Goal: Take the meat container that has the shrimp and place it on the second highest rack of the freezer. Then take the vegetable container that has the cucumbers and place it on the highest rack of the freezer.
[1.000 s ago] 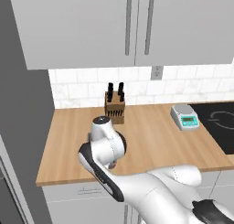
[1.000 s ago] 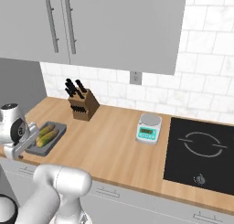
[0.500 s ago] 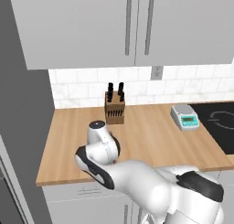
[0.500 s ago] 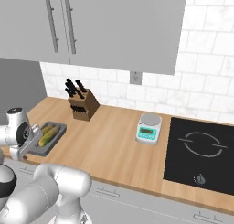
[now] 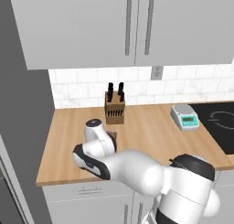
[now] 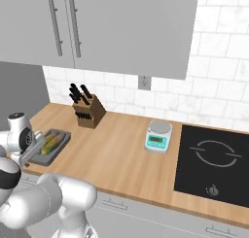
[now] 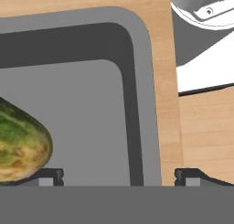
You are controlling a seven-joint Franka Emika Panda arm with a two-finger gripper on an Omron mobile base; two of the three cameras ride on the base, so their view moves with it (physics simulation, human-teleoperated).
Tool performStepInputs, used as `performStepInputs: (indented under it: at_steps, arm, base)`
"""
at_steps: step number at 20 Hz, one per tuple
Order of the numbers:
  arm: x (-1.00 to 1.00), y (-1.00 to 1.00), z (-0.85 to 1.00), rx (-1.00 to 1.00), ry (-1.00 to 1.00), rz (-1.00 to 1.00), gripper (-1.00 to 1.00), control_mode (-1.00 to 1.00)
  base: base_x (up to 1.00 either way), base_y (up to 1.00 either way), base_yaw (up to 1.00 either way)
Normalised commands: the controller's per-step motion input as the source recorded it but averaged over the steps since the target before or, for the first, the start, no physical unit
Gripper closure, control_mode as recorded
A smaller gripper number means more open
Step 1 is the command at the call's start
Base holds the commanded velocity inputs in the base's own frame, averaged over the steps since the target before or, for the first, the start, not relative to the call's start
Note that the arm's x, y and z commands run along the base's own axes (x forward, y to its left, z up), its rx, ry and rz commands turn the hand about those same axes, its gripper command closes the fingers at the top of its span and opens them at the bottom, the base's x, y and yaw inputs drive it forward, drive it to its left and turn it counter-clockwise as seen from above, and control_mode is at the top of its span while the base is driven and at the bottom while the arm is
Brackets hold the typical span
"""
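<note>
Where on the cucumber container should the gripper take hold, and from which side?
Grip the container's raised side wall from above: its thin upright rim fits between the open gripper's fingertips, one inside beside the cucumber, one outside.

Two base views look down across the same counter [image 5: 151,127] from opposite sides; the hand view sits close above it.

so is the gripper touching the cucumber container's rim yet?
Cannot tell. In the hand view the open gripper straddles the container wall, one fingertip inside by the cucumber, but the contact line is cropped.
</note>
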Motion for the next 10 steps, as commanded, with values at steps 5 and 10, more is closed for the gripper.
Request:
performStepInputs:
  at_steps: [5,10]
  arm:
    - [0.05,0.00,-0.10,0.00,0.00,0.00,-1.00,-1.00]
    - [0.00,0.00,-0.14,0.00,0.00,0.00,-1.00,-1.00]
  base:
    - [0.00,0.00,0.00]
    - [0.00,0.00,0.00]
